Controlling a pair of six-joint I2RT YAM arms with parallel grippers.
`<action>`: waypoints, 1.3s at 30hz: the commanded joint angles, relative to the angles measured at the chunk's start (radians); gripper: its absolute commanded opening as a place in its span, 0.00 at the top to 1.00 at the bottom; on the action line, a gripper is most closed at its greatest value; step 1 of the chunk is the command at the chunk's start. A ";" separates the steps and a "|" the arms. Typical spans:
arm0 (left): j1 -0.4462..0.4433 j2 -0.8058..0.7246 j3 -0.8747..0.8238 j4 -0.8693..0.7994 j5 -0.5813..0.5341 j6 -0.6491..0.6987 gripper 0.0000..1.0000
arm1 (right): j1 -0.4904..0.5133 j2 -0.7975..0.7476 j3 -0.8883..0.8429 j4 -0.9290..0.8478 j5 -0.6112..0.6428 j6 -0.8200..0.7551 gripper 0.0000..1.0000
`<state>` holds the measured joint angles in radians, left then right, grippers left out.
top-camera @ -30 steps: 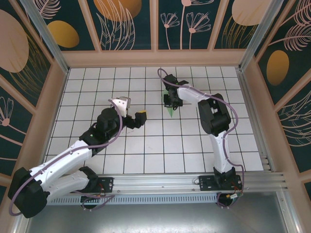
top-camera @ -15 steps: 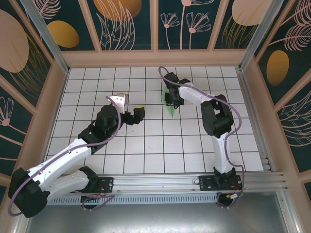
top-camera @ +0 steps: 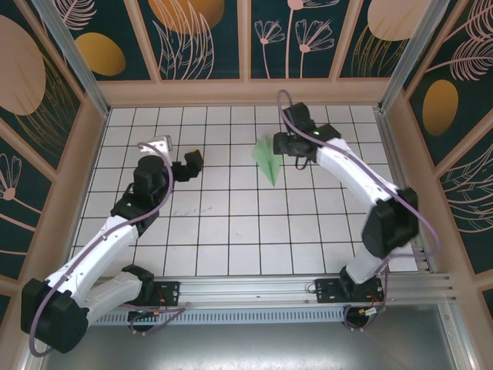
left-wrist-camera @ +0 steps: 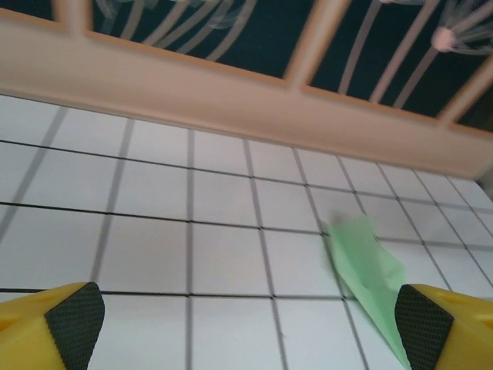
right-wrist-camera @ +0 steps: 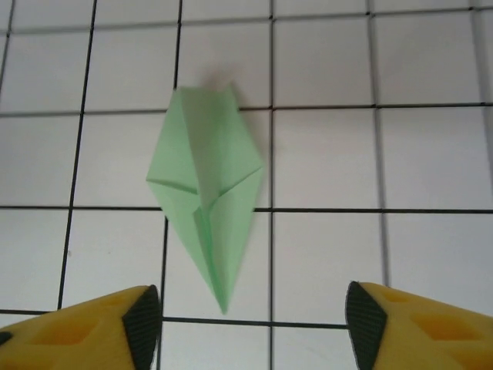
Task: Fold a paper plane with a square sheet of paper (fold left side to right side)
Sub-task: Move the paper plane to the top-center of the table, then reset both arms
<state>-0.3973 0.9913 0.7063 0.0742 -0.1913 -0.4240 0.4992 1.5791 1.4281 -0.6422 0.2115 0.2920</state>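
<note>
The pale green paper plane (top-camera: 267, 159) lies flat on the tiled table, folded to a narrow dart with a centre crease, its tip toward the near side. In the right wrist view the paper plane (right-wrist-camera: 206, 193) sits ahead of my right gripper (right-wrist-camera: 250, 327), whose yellow fingers (right-wrist-camera: 139, 327) stand apart with nothing between them. From above, the right gripper (top-camera: 283, 145) hovers just right of the plane, clear of it. My left gripper (top-camera: 187, 165) is wide open about two tiles to the plane's left. Its wrist view shows the paper plane (left-wrist-camera: 366, 262) beside the right fingertip (left-wrist-camera: 424, 324), untouched.
A wooden rail (left-wrist-camera: 231, 100) and patterned wall panels (top-camera: 208, 38) close off the far side and both flanks. White tiles (top-camera: 231, 223) stretch between the arms toward the metal base rail (top-camera: 254, 293) at the near edge.
The right gripper has opened, let go of the paper plane and drawn back to the right. The left gripper has moved left and farther back, staying open. The plane now lies free.
</note>
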 commanded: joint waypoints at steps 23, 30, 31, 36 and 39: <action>0.179 0.222 -0.534 0.946 -0.420 0.397 0.01 | -0.552 -0.284 -1.215 1.669 -0.094 -0.235 0.01; 0.245 0.333 -0.546 1.150 -0.209 0.449 0.01 | -0.563 -0.029 -1.254 2.019 -0.229 -0.238 0.01; 0.251 0.346 -0.544 1.168 -0.191 0.453 0.01 | -0.565 -0.043 -1.250 1.986 -0.248 -0.244 0.01; 0.282 0.475 -0.552 1.330 -0.110 0.422 0.01 | -0.563 -0.039 -1.202 1.900 -0.277 -0.255 0.01; 0.319 0.489 -0.558 1.335 -0.063 0.390 0.02 | -0.563 -0.040 -1.201 1.897 -0.275 -0.257 0.01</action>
<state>-0.1059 1.4593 0.1619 1.2827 -0.3325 -0.0113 -0.0601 1.5372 0.2115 1.1999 -0.0299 0.0502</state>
